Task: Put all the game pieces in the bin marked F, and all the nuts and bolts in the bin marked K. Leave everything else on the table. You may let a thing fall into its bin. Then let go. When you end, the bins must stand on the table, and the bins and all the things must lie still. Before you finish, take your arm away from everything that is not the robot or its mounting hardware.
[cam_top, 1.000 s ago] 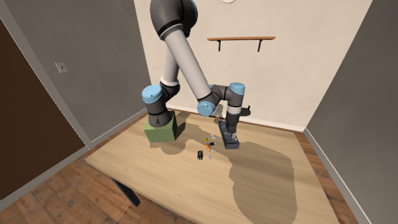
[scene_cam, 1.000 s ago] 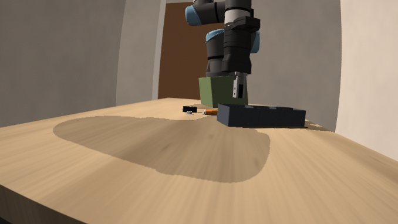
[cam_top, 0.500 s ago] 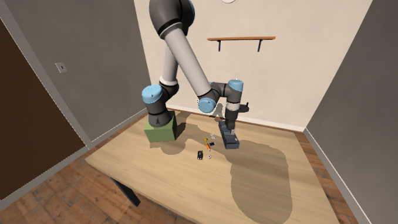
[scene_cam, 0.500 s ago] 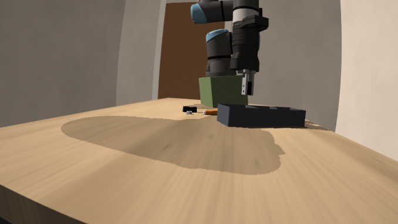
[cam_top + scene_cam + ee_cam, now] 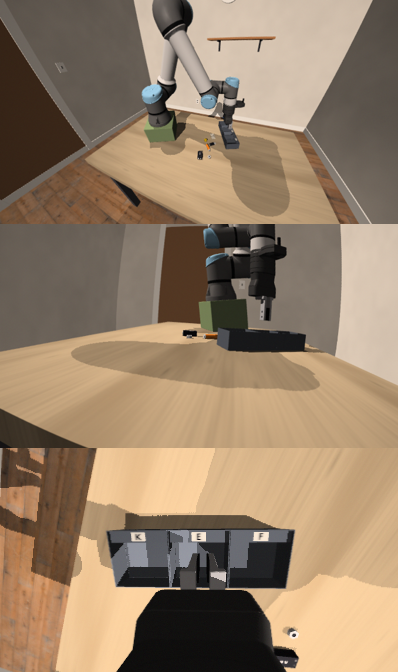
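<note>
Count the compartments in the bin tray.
3, side by side in the dark tray, wrist view: K on the left, E in the middle with the claw above it, F on the right. None look hidden.
</note>
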Robot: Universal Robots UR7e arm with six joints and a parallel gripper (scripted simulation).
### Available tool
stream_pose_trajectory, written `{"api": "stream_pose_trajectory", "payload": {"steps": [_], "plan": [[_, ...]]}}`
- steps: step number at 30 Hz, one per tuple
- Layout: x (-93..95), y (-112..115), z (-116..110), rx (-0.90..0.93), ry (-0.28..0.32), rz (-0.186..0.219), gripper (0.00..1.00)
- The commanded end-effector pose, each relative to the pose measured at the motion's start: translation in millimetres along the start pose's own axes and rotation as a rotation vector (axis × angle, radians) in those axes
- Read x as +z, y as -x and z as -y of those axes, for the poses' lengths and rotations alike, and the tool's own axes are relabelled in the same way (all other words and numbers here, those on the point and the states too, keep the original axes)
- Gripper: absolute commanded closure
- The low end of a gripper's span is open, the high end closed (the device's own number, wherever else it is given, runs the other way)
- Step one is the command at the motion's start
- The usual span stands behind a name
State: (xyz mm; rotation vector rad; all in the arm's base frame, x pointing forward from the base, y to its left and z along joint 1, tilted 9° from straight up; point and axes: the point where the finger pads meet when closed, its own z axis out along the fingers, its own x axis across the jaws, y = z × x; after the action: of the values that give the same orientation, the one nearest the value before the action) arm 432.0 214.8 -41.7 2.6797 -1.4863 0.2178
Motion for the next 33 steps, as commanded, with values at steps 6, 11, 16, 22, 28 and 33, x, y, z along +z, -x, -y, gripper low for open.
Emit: {"api": "stream_pose_trajectory", "payload": {"steps": [6,11,16,22,28,33], "plan": [[12.8,2,1,0.001,-0.001,-0.001,0.69],[20.8,2,1,0.001,-0.001,-0.001,0.69],[34.1,2,1,0.001,-0.001,-0.001,0.69],[50.1,2,1,0.001,-0.001,-0.001,0.69],[58.8,2,1,0.001,-0.001,-0.001,0.69],[58.8,2,1,0.001,-0.001,-0.001,0.69]]}}
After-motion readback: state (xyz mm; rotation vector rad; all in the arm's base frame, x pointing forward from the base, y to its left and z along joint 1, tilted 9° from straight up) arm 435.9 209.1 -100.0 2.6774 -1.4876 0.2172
